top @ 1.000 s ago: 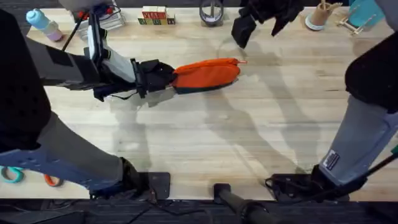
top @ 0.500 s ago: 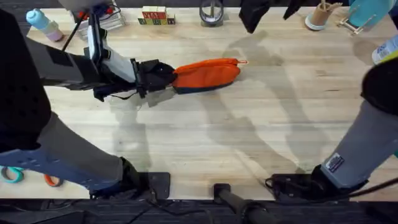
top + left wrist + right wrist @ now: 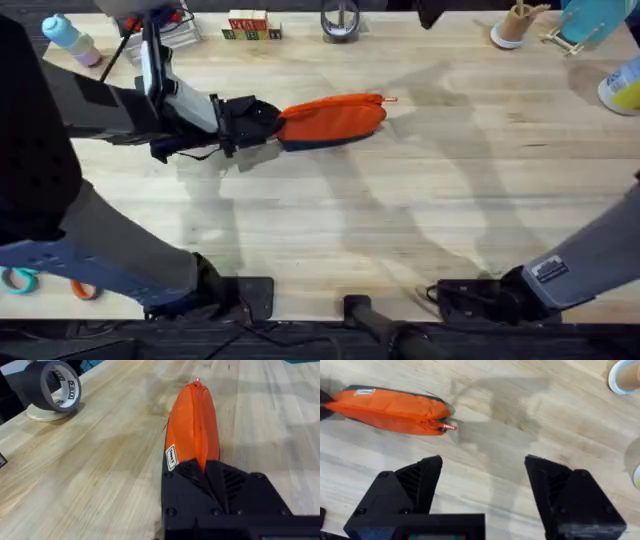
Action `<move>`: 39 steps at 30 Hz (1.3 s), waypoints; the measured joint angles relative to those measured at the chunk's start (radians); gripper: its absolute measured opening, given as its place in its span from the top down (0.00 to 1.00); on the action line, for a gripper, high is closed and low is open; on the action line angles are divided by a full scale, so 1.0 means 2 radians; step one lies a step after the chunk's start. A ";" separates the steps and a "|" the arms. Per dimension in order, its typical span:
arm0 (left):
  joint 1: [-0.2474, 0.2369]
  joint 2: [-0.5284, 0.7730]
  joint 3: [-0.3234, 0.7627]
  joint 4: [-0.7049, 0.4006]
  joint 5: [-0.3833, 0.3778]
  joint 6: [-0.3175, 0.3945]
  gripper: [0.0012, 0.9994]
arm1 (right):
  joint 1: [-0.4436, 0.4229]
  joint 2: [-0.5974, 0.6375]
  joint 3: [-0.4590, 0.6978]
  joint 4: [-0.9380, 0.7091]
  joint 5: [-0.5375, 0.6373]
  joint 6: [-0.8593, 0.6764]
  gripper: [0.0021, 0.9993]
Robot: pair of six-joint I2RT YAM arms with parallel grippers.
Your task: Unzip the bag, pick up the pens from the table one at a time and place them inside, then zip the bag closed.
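The bag [image 3: 335,118] lies on the tabletop [image 3: 400,220] toward 12 o'clock, zipped. The left tool [image 3: 212,477] is clamped on its 9 o'clock end. The right tool [image 3: 482,482] is apart, above the tabletop.

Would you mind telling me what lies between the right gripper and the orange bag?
Nothing but bare table: in the right wrist view, the open right gripper hangs apart from the bag, with plain wood between.

One orange bag [image 3: 332,120] on the table [image 3: 400,220]. Two grippers: left [image 3: 262,122] at the bag's end, right [image 3: 482,487] above the table. One tape roll [image 3: 52,386] near the far edge. One bottle [image 3: 68,38] at the far left corner.
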 joint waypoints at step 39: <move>0.000 0.000 0.000 0.000 0.000 0.000 0.96 | -0.022 -0.226 -0.361 0.142 -0.082 0.030 0.00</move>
